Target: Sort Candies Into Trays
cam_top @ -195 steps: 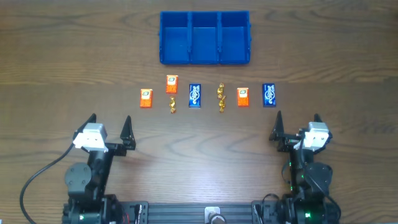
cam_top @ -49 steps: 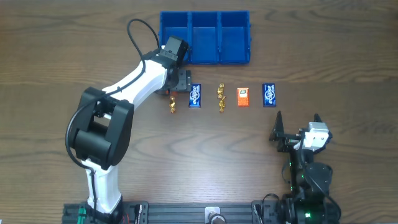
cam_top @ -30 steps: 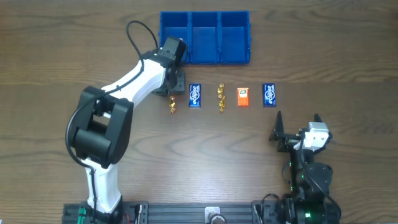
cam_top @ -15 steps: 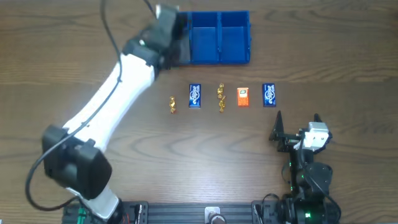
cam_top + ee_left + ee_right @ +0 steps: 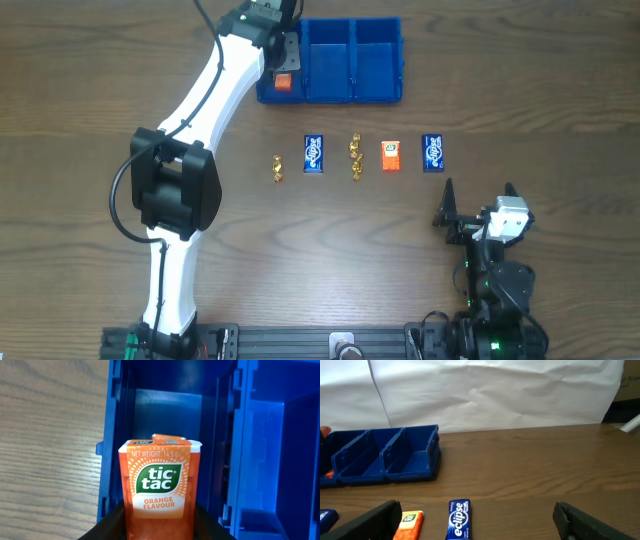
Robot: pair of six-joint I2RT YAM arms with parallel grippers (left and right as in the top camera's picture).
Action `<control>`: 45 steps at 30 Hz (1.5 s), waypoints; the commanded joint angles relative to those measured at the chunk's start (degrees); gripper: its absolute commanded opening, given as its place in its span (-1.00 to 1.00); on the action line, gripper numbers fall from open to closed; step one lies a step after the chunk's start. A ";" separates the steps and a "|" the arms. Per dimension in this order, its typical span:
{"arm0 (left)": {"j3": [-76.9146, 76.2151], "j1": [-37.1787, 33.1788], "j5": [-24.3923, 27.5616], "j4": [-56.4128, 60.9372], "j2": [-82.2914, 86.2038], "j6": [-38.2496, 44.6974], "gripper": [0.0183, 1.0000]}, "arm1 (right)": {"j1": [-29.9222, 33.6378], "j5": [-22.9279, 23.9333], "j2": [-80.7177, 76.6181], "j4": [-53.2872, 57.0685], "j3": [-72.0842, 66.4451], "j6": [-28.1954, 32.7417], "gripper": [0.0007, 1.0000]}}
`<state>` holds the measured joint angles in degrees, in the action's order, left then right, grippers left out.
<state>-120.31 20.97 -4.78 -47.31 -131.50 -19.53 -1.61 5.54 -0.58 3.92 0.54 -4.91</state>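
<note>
Closest to the robot, the right tool (image 5: 478,195) rests well above the bench (image 5: 560,90). Its two fingers are spread wide with nothing between them. Just past it, a row of candies lies on the bench: two blue packs (image 5: 314,153), a lone orange box (image 5: 390,155) and some small gold candies (image 5: 278,167). They lie apart from each other, except two gold candies that touch.

Farther off, at the back of the bench, sits the tray (image 5: 345,97), blue, with three parts. The left tool (image 5: 160,527) is clamped tight on an orange box (image 5: 161,480), one finger on each side. It holds the box upright over the left compartment (image 5: 170,407). A second orange box (image 5: 168,437) peeks out right behind the first one. I cannot tell if it is held too or lies in the compartment.

The step now looks like dropping the orange box into that compartment. To do it well, I think the tool should go down between the blue walls, not over a wall. It should let go only when the box is low, so it does not bounce out. Then it should lift straight up, so the fingers do not hook the tray.
</note>
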 commanded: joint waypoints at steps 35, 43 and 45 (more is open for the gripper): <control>-5.09 29.62 -5.40 -2.49 -11.65 -28.26 0.75 | 0.35 -0.13 0.42 0.31 -0.09 0.68 1.00; -5.09 29.64 -1.29 -4.59 -11.80 -27.17 0.69 | 0.35 -0.15 0.42 0.31 -0.09 0.68 1.00; -5.09 29.64 -0.61 -4.55 -12.66 -27.19 0.68 | 0.35 -0.15 0.42 0.28 -0.09 0.68 1.00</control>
<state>-125.05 51.00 -7.11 -51.46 -142.63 -46.68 -1.61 5.54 -0.58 3.92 0.54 -4.91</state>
